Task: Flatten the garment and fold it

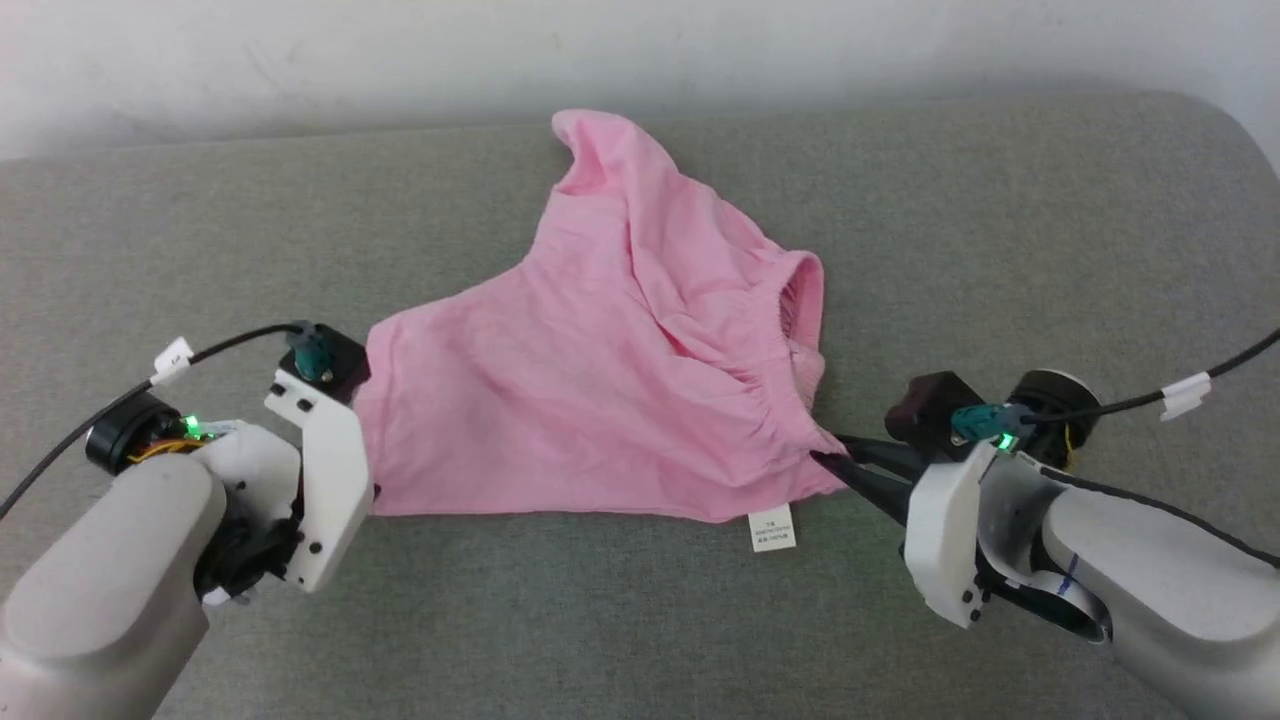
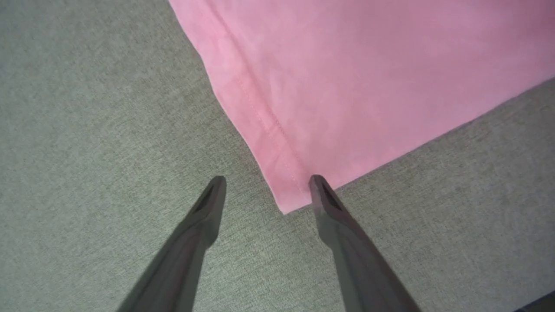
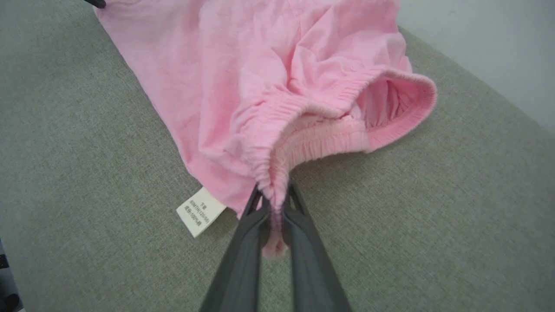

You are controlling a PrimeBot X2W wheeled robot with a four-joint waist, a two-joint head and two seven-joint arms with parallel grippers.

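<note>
**Stock on view: one garment, two grippers, one padded surface**

1. Grey fabric surface (image 1: 1000,250). It is woven and padded and runs the full width in front of you. A rounded corner shows at the far right, and a pale wall (image 1: 640,50) stands behind it.

2. Garment (image 1: 600,400). These are light pink shorts of thin cloth, lying across the middle of the surface.
   - One leg lies flat and reaches toward your left arm.
   - The other leg runs to the far edge by the wall, and its end is curled up.
   - The cloth is creased around the middle.

3. Waistband (image 1: 790,340). It is gathered elastic on the garment's right side, and in the right wrist view it gapes open in a loop. Its near end is drawn to a point.

4. Right gripper (image 3: 273,193). It is low over the surface at the garment's near right corner. Your fingers are clamped on the bunched near end of the waistband, and a small nub of pink pokes out behind them.

5. Left gripper (image 2: 266,180). It hangs above the near left corner of the garment. The jaws are spread wide and carry nothing.
   - In the left wrist view the stitched hem corner lies between the two fingers.
   - One tip sits at the cloth's edge, but you cannot tell whether it touches.

6. Care label (image 1: 773,527). It is white with small print, sewn to the near seam, and lies flat on the surface. It sits just beside the right gripper's fingers but apart from them.
</note>
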